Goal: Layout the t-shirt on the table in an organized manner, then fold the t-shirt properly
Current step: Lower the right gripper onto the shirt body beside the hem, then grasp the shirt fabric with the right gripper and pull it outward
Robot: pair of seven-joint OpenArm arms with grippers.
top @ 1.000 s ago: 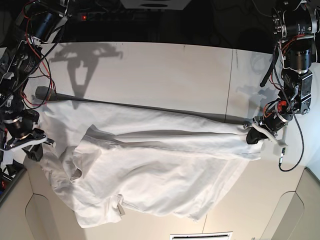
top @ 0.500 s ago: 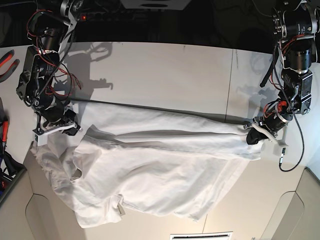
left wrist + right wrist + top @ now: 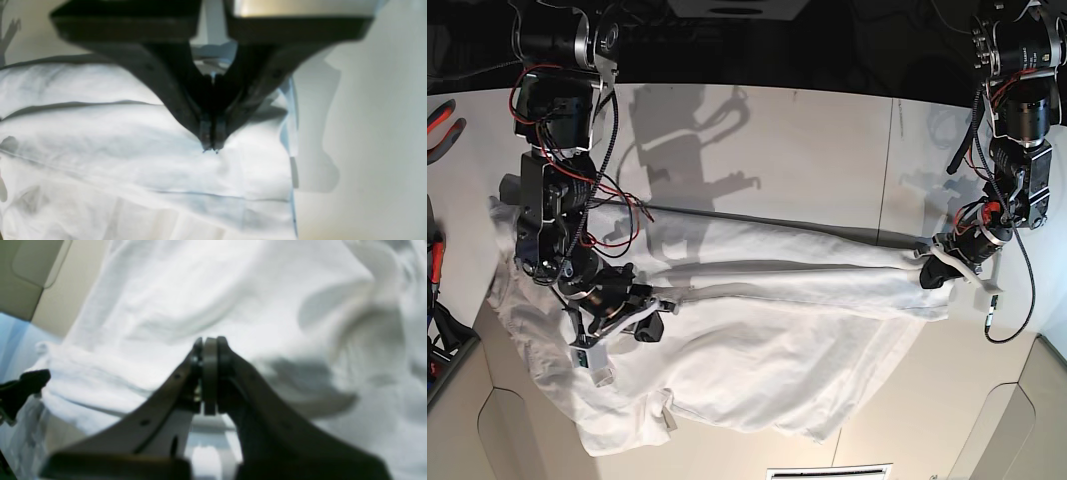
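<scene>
Rightward in the base view, the t-shirt (image 3: 757,330) edge is pinched by the closed left gripper (image 3: 934,270). Right gripper (image 3: 649,318) is closed over the cloth; a hold cannot be told.

The tabletop (image 3: 827,150) was wide, flat and matte, white to cream, with a thin dark seam line (image 3: 893,160) crossing it near the base view's right side. Directly on it lay a white t-shirt (image 3: 767,350), wrinkled and spread across the middle and the lower left of that view. One long folded band of the cloth ran across toward the right, and a looser bunched part lay at the left. The far strip of the tabletop was bare but for shadows. In the left wrist view the t-shirt's (image 3: 133,160) edge lay on the pale tabletop (image 3: 377,133), and bare surface showed just beside it.
</scene>
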